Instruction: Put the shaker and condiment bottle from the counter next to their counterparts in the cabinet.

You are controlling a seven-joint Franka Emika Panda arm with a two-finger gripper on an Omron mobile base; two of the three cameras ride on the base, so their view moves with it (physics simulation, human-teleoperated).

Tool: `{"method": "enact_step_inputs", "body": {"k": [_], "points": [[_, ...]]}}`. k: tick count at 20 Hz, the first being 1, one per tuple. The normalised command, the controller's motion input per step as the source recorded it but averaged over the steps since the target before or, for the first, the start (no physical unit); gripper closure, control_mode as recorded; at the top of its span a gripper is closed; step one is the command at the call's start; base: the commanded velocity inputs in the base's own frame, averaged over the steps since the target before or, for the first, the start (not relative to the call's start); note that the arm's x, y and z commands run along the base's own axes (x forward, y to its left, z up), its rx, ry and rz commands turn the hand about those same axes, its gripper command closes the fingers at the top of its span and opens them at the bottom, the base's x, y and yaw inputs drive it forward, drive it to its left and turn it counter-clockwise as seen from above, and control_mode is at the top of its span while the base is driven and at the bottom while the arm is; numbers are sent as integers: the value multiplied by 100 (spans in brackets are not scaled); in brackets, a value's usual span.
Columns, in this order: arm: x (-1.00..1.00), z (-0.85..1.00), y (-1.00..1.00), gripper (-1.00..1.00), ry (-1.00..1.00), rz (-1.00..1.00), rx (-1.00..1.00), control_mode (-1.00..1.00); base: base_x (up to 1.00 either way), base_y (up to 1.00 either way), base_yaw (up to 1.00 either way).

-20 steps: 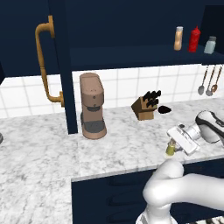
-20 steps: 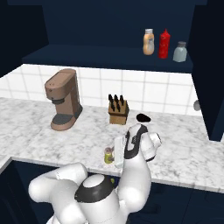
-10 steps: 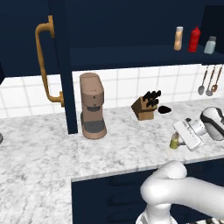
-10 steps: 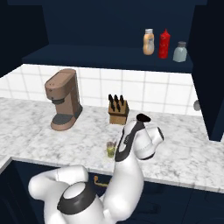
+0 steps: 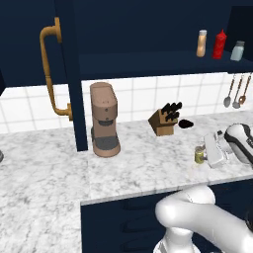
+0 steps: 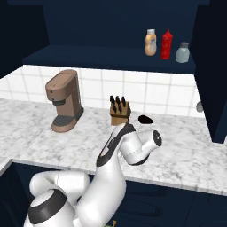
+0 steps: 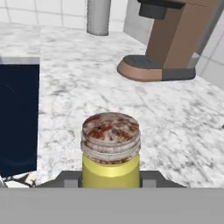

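The shaker (image 7: pixel 110 151), a small yellow-green cylinder with a mottled metal top, stands upright between my fingertips (image 7: pixel 70 179). My gripper (image 5: pixel 203 154) is shut on the shaker (image 5: pixel 199 155), low over the counter (image 5: pixel 138 165) near its front right edge. I cannot tell whether its base touches the stone. The tan-orange condiment bottle (image 5: pixel 201 43) (image 6: pixel 150 42) stands on the cabinet shelf (image 5: pixel 148 63), left of the red squeeze bottle (image 5: pixel 220 44) (image 6: pixel 166 44) and the pale grey-blue shaker (image 5: pixel 237 51) (image 6: pixel 182 52).
A brown coffee machine (image 5: pixel 104 121) (image 7: pixel 175 39) stands on the counter to the left. A knife block (image 5: pixel 165 121) sits behind the gripper beside a small dark object (image 5: pixel 186 123). The open cabinet door carries a brass handle (image 5: pixel 52 69). Utensils (image 5: pixel 233 93) hang at the right wall.
My gripper and the shaker have moved a little up and away from the counter's front edge, toward the right. The things on the shelf have not moved.
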Motion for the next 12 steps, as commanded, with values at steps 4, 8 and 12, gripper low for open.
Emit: {"method": "enact_step_inputs", "body": {"k": [4, 8, 12], "points": [[-2, 25, -6, 100, -7, -39, -9, -100, 0, 0, 0], [-1, 34, -6, 100, -11, -40, -11, -100, 0, 0, 0], [0, 37, -5, 100, -15, -42, -12, -100, 0, 0, 0]]}}
